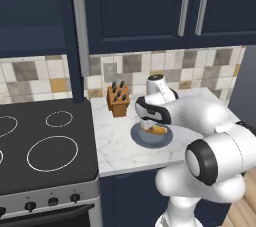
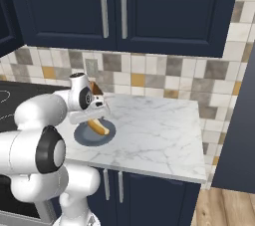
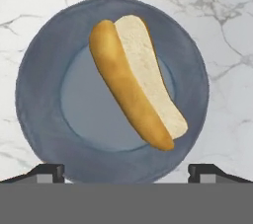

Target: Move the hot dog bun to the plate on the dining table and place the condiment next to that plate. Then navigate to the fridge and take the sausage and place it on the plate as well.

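A hot dog bun (image 3: 138, 85), split open and golden-brown, lies slantwise on a round blue-grey dish (image 3: 39, 94) on the white marble counter. My gripper (image 3: 126, 171) hangs straight above it, open, its two dark fingertips wide apart near the dish's rim and nothing between them. From the left base view the bun (image 1: 159, 130) peeks out under the hand (image 1: 150, 116) on the dish (image 1: 142, 139). The right base view has the bun (image 2: 98, 127) on the dish (image 2: 85, 138) just below the gripper (image 2: 93, 119).
A wooden knife block (image 1: 118, 100) stands at the wall behind the dish. A black stove (image 1: 45, 141) borders the counter on the left. Dark blue cabinets (image 2: 114, 6) hang overhead. Bare marble (image 2: 159, 130) stretches to the dish's right.
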Robot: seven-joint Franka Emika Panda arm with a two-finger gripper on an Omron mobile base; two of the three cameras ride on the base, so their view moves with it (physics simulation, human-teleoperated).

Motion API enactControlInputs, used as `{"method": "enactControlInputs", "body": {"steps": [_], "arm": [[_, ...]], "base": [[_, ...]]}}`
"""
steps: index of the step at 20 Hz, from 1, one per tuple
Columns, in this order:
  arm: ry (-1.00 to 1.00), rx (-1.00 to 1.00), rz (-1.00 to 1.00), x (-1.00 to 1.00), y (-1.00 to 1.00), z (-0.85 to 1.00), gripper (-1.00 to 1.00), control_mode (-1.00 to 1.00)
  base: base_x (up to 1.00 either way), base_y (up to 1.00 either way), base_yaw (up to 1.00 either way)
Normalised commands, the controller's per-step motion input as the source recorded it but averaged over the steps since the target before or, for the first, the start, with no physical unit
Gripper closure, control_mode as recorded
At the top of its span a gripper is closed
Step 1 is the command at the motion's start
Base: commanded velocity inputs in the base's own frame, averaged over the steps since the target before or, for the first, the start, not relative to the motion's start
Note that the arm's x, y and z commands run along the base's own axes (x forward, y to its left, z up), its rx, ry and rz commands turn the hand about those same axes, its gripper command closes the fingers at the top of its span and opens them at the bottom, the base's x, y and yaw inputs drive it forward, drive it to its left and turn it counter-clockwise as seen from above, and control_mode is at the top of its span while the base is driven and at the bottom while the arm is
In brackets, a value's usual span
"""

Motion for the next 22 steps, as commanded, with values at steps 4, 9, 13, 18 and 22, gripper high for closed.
{"method": "enactControlInputs", "body": {"steps": [4, 9, 13, 18, 22], "arm": [[0.00, 0.00, 0.06, 0.29, 0.00, -0.25, -1.00, -1.00], [0.00, 0.00, 0.05, 0.30, 0.00, -0.24, -1.00, -1.00], [0.00, 0.00, 0.04, 0.31, 0.00, -0.24, -1.00, -1.00], [0.00, 0.00, 0.04, 0.17, 0.00, -0.27, -1.00, -1.00], [0.00, 0.00, 0.05, 0.09, 0.00, -0.25, -1.00, -1.00]], "base": [[0.00, 0.00, 0.00], [0.00, 0.00, 0.00], [0.00, 0.00, 0.00], [0.00, 0.00, 0.00], [0.00, 0.00, 0.00]]}}
